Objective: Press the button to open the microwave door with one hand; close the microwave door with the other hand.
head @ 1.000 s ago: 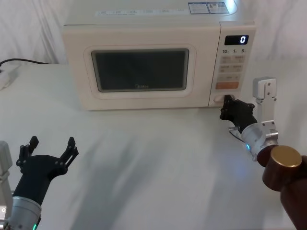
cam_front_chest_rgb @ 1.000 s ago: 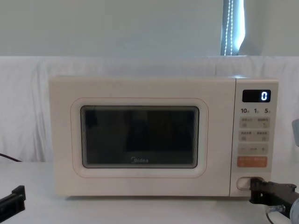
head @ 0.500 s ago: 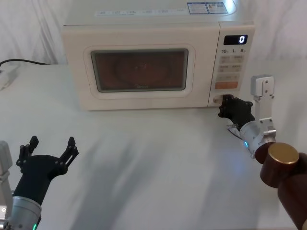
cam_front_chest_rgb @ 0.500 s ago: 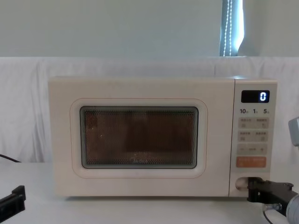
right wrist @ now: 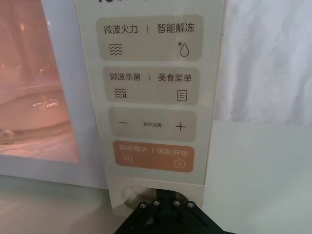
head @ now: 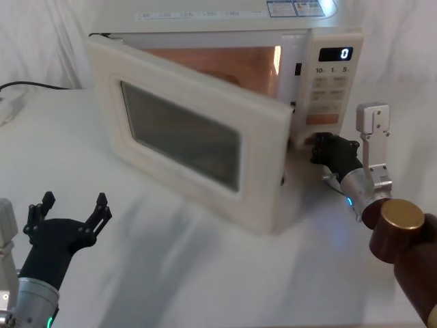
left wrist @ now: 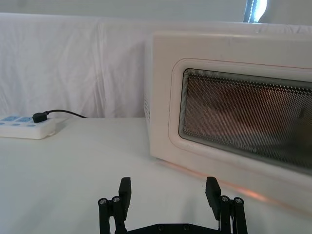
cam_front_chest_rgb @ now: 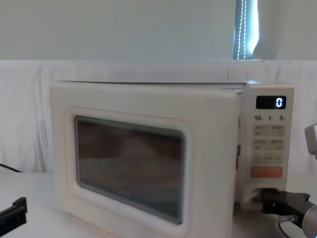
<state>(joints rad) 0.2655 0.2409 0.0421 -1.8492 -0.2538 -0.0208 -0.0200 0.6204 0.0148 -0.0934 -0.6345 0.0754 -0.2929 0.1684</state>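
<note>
Door (head: 198,143) hangs half open off the microwave (head: 328,41) — my right gripper (head: 319,147), clenched, presses the button (right wrist: 134,194). My left gripper (head: 72,213) waits spread before it — a glancing push could shove the microwave.

My microwave door (head: 194,140) stands swung out across the frame's centre, blocking that path. Bare table (head: 205,273) along the bottom, beside my left gripper (head: 72,207), lies open.

Cream microwave door (head: 198,143) swung partly open; oval button (right wrist: 141,194) at keypad base.
</note>
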